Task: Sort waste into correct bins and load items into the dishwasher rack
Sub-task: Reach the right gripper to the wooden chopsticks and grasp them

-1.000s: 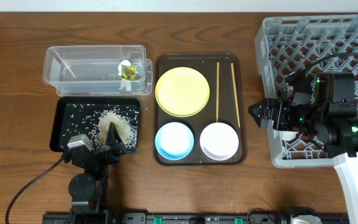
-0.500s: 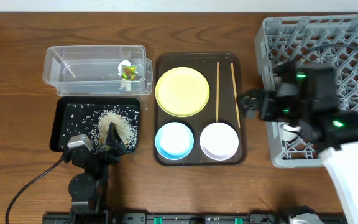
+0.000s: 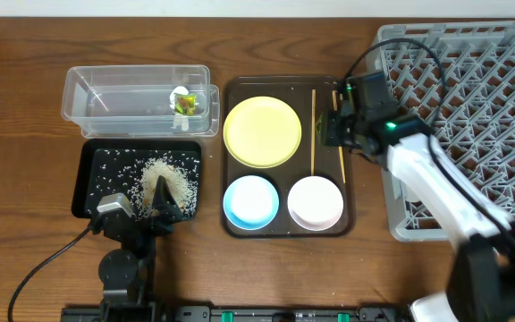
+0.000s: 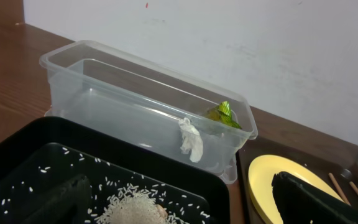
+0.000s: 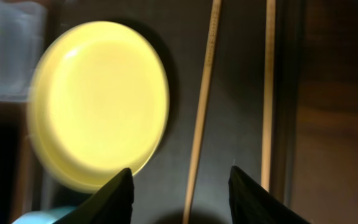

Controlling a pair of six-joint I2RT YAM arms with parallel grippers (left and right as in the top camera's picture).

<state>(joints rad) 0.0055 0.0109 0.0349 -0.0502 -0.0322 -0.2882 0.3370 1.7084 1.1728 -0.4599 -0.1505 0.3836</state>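
Observation:
My right gripper (image 3: 328,131) hovers open over the brown tray. In the right wrist view one wooden chopstick (image 5: 201,106) runs down between its fingertips (image 5: 120,193), untouched, and the other chopstick (image 5: 268,93) lies just right of them. The yellow plate (image 3: 262,131) lies left of the chopsticks, with the light-blue bowl (image 3: 251,201) and white bowl (image 3: 315,202) in front. My left gripper (image 3: 141,204) stands open over the black tray (image 3: 92,174), above a rice heap (image 3: 170,179). The clear tub (image 3: 137,68) holds the green-yellow wrapper (image 4: 224,115) and the white paper scrap (image 4: 191,138).
The grey dishwasher rack (image 3: 481,80) fills the right side of the table, close beside the brown tray (image 3: 286,231). My right arm reaches across the rack's left edge. A black cable trails from the left gripper's camera toward the front left.
My right arm has swung left from over the rack to above the chopsticks, and its jaws have narrowed. The left arm has not moved.

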